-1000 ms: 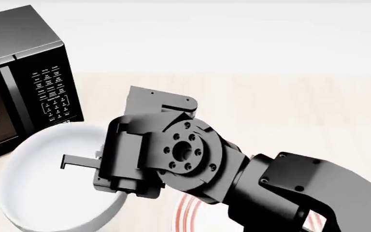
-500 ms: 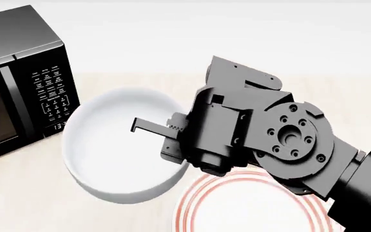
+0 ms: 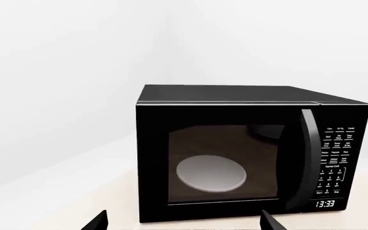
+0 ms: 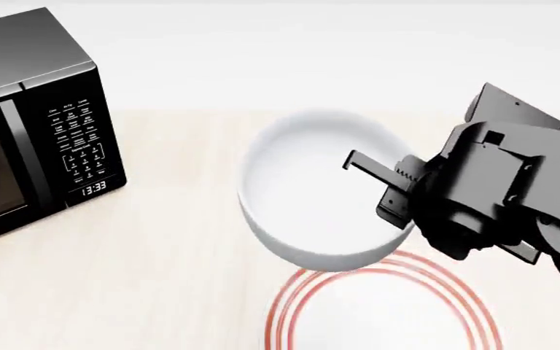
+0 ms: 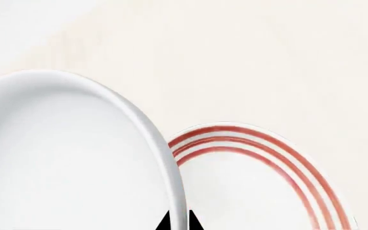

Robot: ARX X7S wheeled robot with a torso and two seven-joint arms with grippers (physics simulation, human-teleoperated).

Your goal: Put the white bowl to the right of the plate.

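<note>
Currently the bowl (image 4: pixel 319 191) is lifted off the table (image 4: pixel 183 255), pinched at its right rim by the right gripper (image 4: pixel 389 177): one finger inside the wall, one outside, closed on the rim. Right wrist view shows the same, with fingertips (image 5: pixel 165 223) either side of the bowl (image 5: pixel 63 158) edge. Bowl hangs over mid-table, its near side overlapping the far rim of the plate (image 4: pixel 382 313), which sits at the near edge. Plate (image 5: pixel 260 182) is flat and untouched. Microwave (image 4: pixel 27 117) stands at the far-left corner, door shut, pale dish (image 3: pixel 211 172) inside. Left gripper is barely in view: two finger tips (image 3: pixel 97 221) set wide apart, holding nothing.

Progress: pickup done, carry roughly midway by my judgement. Left to do: move further right past the plate, lower onto bare table, release.
</note>
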